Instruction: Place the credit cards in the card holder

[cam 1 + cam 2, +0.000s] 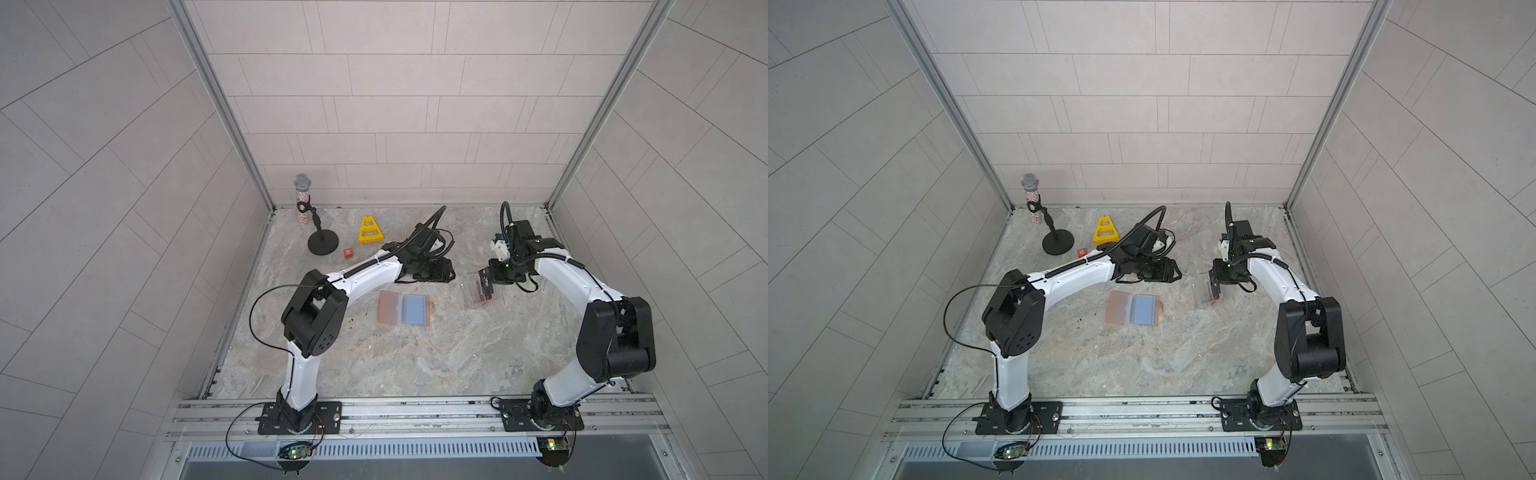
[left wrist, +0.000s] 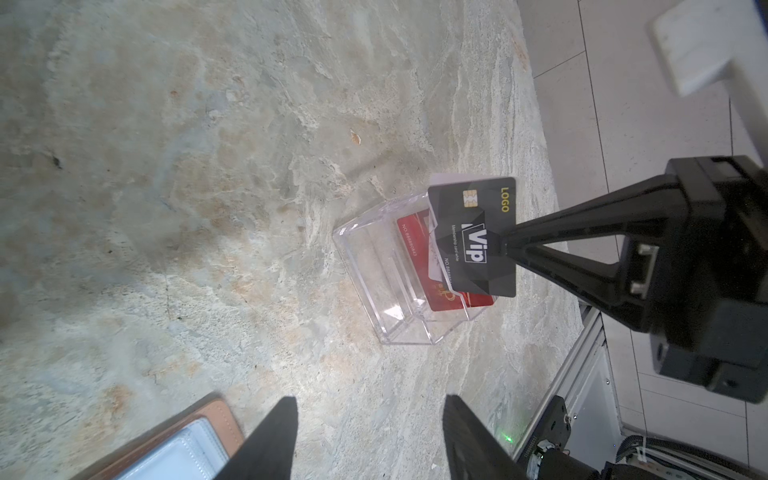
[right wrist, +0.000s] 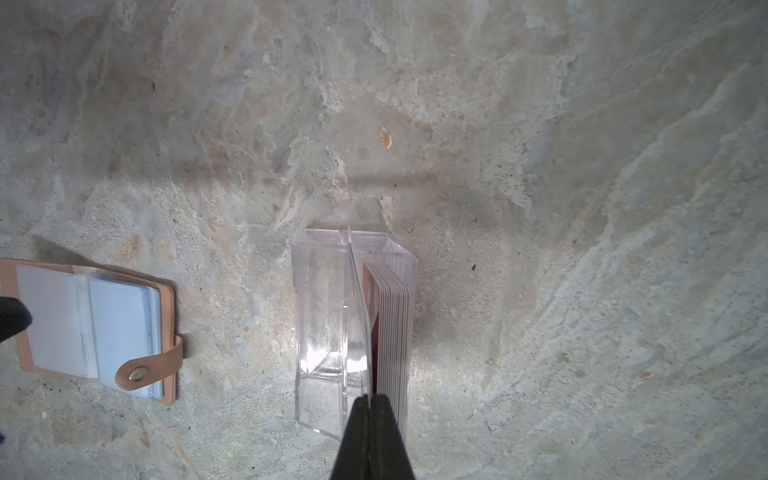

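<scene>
1. Now pinches the black card (image 2: 473, 237) tight in the right gripper (image 2: 509, 245), by one long edge.
2. Holds that card up on its edge, right over the clear box (image 2: 374, 282).
3. Leaves the red cards (image 3: 392, 328) standing packed in the box, just beside the right gripper's tips.
4. Shows the left gripper (image 2: 370, 401) open, with nothing in it.
5. Finds the card holder (image 3: 95, 332) lying flat and open, close to the left gripper, apart from the right one.

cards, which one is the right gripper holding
The black VIP card, pinched at its edge by the right gripper; the red cards stand in the clear box.
</scene>
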